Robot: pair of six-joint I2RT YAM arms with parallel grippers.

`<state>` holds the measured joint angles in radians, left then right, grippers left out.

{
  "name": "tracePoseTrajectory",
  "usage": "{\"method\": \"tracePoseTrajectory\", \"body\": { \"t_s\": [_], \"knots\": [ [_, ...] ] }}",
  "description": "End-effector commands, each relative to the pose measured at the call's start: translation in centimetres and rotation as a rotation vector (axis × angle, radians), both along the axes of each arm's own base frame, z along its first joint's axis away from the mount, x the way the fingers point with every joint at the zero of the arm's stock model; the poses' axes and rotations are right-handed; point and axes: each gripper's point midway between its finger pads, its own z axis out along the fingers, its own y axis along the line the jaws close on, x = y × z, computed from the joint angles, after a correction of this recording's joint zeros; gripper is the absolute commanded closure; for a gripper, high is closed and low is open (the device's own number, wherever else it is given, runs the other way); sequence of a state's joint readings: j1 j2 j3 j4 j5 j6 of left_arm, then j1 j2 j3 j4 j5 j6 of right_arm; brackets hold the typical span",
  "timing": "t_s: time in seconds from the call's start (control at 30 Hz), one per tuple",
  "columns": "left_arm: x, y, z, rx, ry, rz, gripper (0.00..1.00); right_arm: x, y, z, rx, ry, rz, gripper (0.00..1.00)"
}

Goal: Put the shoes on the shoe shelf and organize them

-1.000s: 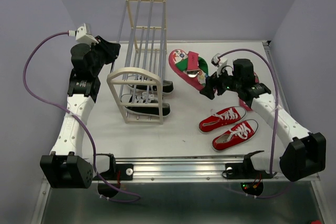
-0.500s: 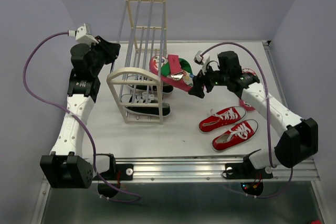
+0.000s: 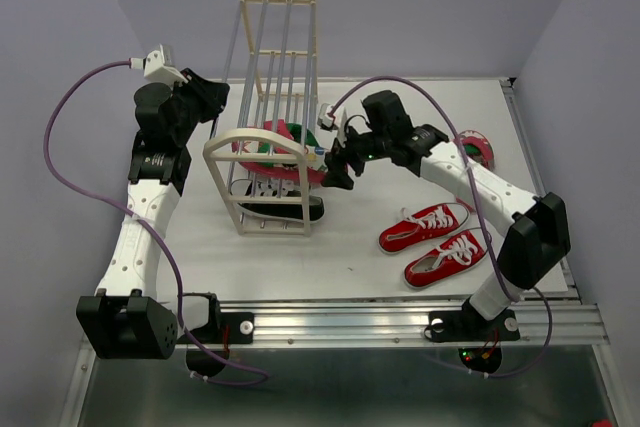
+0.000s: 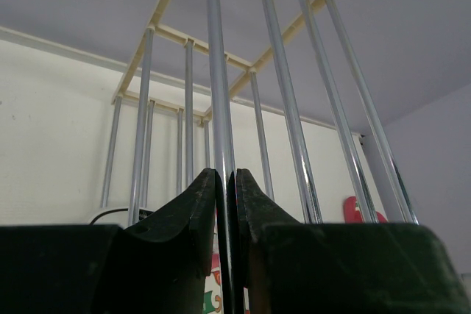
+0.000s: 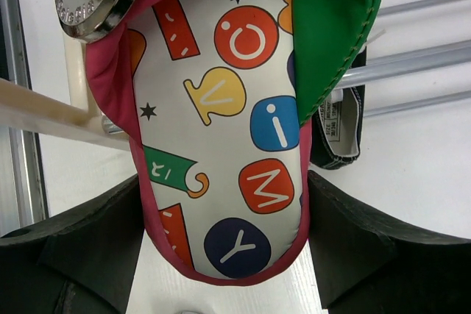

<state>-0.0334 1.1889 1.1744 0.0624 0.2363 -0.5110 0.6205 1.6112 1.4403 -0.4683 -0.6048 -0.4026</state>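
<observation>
Now: left fingers (image 4: pixel 210 190) pinch a shelf rod (image 4: pixel 221 71), presumably steadying the shoe shelf (image 3: pixel 255 135). Right fingers (image 5: pixel 335 233) clamp the flip-flop (image 5: pixel 243 130) by its heel, toe reaching over a middle tier, above the black sneakers (image 3: pixel 285 209).

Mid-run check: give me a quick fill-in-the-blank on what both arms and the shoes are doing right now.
1. The right gripper holds a flip-flop with a ____ strap.
2. The left gripper is shut on a silver ____ of the shelf.
3. The ____ sneakers lie on the table.
Missing words: green, rod, red.
</observation>
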Motion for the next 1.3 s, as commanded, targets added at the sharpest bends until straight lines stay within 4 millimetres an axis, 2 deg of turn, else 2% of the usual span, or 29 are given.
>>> {"method": "tracePoseTrajectory", "body": {
  "t_s": [0.0, 0.2, 0.5, 0.7, 0.77, 0.8, 0.87, 0.9, 0.97, 1.0, 1.1, 1.27],
  "knots": [
    [0.0, 0.0, -3.2, 0.076, 0.074, -0.014, 0.85, 1.3, 2.7, 5.9, 0.125, -0.188, 0.082, 0.99],
    [0.0, 0.0, -3.2, 0.076, 0.072, -0.014, 0.85, 1.6, 4.4, 6.4, 0.134, -0.197, 0.103, 0.99],
    [-0.2, 0.0, -3.0, 0.074, 0.067, -0.012, 0.85, 0.1, 6.4, 7.3, 0.135, -0.221, 0.131, 0.98],
    [-0.2, 0.0, -3.1, 0.072, 0.069, -0.013, 0.85, 1.6, 7.0, 5.9, 0.087, -0.222, 0.063, 0.92],
    [-0.3, 0.0, -2.9, 0.072, 0.066, -0.012, 0.85, 1.8, 7.1, 5.6, 0.08, -0.216, 0.056, 0.83],
    [-0.2, 0.0, -3.0, 0.074, 0.065, -0.01, 0.85, 2.0, 7.3, 5.3, 0.075, -0.211, 0.054, 0.65],
    [-0.2, 0.0, -3.0, 0.075, 0.065, -0.011, 0.85, 2.3, 7.2, 5.1, 0.063, -0.208, 0.043, 0.46],
    [-0.2, 0.0, -2.8, 0.075, 0.062, -0.01, 0.85, 2.5, 7.2, 4.8, 0.053, -0.203, 0.033, 0.32],
    [-0.2, 0.0, -2.8, 0.075, 0.062, -0.01, 0.85, 2.7, 7.2, 4.6, 0.048, -0.194, 0.02, 0.21],
    [-0.2, 0.1, -2.8, 0.077, 0.061, -0.011, 0.85, 2.7, 7.1, 4.5, 0.044, -0.194, 0.018, 0.12],
    [-0.2, 0.0, -2.7, 0.078, 0.058, -0.014, 0.85, 2.6, 6.9, 4.5, 0.041, -0.197, 0.011, 0.0],
    [0.0, 0.1, -2.8, 0.08, 0.062, -0.011, 0.85, 2.2, 6.1, 5.6, 0.048, -0.215, -0.005, 0.0]
  ]
}}
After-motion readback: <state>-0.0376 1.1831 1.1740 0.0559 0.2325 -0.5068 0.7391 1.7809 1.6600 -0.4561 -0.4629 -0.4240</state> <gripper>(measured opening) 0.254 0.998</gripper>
